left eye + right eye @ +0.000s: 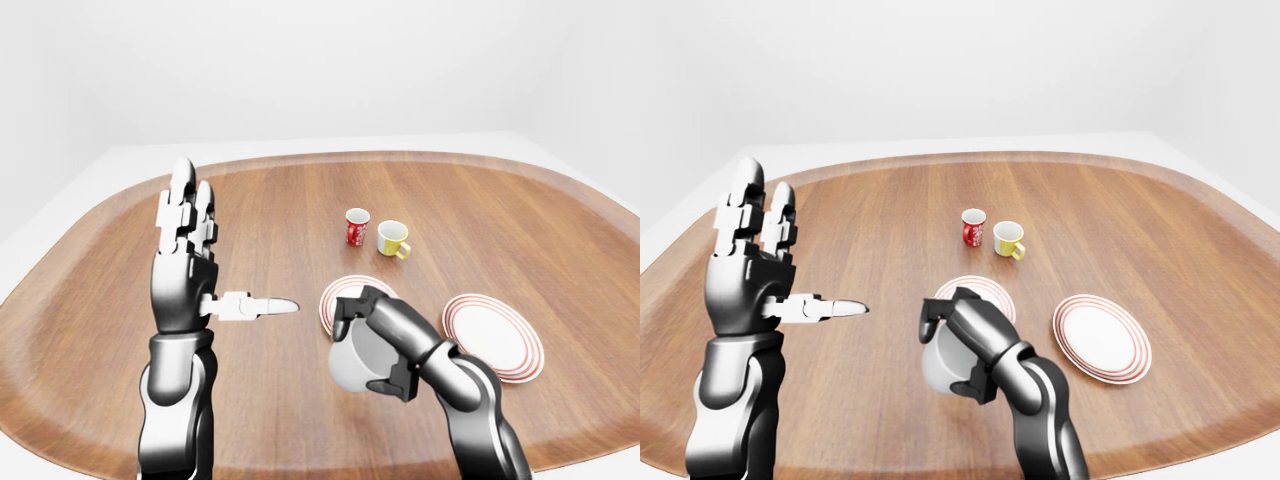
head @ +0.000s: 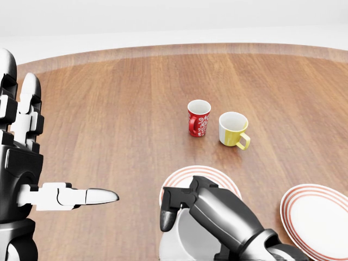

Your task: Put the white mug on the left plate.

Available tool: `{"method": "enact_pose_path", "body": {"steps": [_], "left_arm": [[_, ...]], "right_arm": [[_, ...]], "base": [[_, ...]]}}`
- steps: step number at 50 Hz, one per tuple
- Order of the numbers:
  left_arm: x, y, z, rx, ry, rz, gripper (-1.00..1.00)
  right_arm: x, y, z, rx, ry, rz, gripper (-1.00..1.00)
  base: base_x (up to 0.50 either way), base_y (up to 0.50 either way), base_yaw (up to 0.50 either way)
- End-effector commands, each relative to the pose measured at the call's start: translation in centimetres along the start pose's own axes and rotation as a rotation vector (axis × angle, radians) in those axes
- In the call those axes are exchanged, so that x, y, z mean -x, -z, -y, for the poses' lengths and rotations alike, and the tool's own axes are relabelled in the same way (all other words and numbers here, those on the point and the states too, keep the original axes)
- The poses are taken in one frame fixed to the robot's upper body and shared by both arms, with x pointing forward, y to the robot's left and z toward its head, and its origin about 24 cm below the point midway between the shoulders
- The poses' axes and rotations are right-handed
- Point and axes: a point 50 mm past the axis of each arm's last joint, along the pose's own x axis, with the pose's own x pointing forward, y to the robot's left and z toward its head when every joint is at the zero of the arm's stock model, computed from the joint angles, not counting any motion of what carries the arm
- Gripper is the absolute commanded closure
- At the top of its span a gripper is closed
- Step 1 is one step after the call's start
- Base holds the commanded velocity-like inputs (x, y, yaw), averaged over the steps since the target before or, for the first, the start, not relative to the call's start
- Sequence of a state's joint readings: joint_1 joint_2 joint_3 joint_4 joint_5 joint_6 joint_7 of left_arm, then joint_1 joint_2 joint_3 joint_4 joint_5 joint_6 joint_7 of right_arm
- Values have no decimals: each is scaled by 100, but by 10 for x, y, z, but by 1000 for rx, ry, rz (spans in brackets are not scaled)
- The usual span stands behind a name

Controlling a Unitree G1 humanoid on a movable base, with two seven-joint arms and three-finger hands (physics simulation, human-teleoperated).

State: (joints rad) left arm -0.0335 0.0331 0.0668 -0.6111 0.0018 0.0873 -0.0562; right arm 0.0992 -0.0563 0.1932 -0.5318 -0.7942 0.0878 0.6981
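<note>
Your right hand point(image 1: 372, 345) is clamped round the plain white ceramic mug point(image 1: 352, 363): dark fingers point(image 1: 345, 310) curl over its top and the thumb presses in from the underside, so the mug hangs tilted in the grasp, raised off the wood. In the left-eye view it sits at the near-left edge of the left white round plate with red rings point(image 1: 335, 297), overlapping that plate's rim; you cannot tell from these pictures whether any part of the mug touches the plate. In the head view the mug point(image 2: 182, 239) shows low in the picture, below the forearm, with the plate's far rim point(image 2: 201, 170) peeking out beyond the knuckles.

Your left hand point(image 1: 188, 250) stands upright well to the left of the plate, fingers straight and spread, thumb point(image 1: 255, 305) pointing right toward the mug, holding nothing.

Farther away on the brown oval wooden table point(image 1: 260, 215) stand a red mug with white patterning point(image 2: 198, 118) and, just right of it, a yellow-and-white mug point(image 2: 234, 130) with its yellow handle turned toward the near right. The two are close but apart. The second red-ringed white plate point(image 1: 493, 334) lies flat to the right of the first one, well clear of it.
</note>
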Motion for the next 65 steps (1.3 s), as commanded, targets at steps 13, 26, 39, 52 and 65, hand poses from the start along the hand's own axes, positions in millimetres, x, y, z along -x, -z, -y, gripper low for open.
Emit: {"method": "enact_pose_path", "body": {"steps": [13, 26, 39, 52, 65], "left_arm": [[0, 0, 1, 0, 3, 1, -100], [0, -2, 1, 0, 3, 9, -100], [-1, -3, 0, -2, 2, 15, -100], [-1, -3, 0, -3, 1, 15, -100], [-1, -2, 0, -3, 1, 10, -100]], "right_arm": [[-29, -5, 70, 181, 181, -8, 100], [-79, 17, 127, 152, 146, -75, 100], [-106, 52, 131, 72, 188, -210, 100], [-126, 91, 113, 64, 202, -332, 100], [-141, 89, 86, 98, 160, -329, 100]], "base": [[0, 0, 0], [0, 0, 0], [0, 0, 0], [0, 0, 0], [0, 0, 0]]}}
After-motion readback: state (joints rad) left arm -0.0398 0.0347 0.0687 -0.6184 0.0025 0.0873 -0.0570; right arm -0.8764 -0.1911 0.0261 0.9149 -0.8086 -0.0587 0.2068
